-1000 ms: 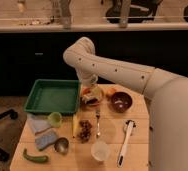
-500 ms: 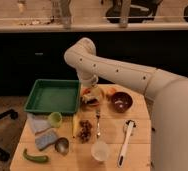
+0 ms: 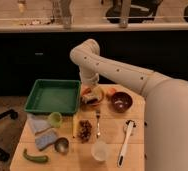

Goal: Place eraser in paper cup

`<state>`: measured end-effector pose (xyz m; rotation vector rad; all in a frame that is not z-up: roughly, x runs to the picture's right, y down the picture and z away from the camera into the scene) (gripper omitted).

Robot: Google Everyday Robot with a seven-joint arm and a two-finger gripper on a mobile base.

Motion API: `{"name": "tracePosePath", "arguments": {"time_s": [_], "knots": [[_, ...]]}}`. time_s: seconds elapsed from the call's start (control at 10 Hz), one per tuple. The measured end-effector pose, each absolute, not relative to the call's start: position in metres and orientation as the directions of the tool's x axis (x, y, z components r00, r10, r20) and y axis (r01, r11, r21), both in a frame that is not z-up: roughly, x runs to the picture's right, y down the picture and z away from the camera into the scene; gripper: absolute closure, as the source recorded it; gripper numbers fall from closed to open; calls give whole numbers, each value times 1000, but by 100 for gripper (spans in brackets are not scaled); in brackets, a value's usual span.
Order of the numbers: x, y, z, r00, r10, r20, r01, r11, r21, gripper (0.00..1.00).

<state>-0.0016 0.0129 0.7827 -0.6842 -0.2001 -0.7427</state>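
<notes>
Slight lowering since a second ago: jaws spread wide, empty, with eraser (image 3: 90,99) just beneath them, paper cup (image 3: 100,150) well apart on near side. Grasp not yet begun.

The wooden bench (image 3: 74,161) carries a green tray (image 3: 54,96) just left of the end effector (image 3: 89,90), which hangs with fingers apart over an orange plate (image 3: 94,96) at the far edge. Right of it sits a brown bowl (image 3: 121,102). Nearer than it lie a light green cup (image 3: 55,118), a fork (image 3: 98,122), reddish bits (image 3: 85,129), a metal cup (image 3: 62,145) and the paper cup (image 3: 100,150)
</notes>
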Motion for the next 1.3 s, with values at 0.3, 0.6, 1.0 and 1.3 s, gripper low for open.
{"name": "tracePosePath", "arguments": {"time_s": [0.3, 0.6, 1.0, 1.3], "knots": [[-8, 4, 809, 703, -544, 458, 711, 510, -484, 20], [-14, 1, 837, 680, -522, 514, 733, 488, -474, 20], [-17, 13, 867, 676, -476, 563, 737, 465, -491, 20], [-16, 21, 881, 682, -442, 582, 730, 454, -511, 20]]}}
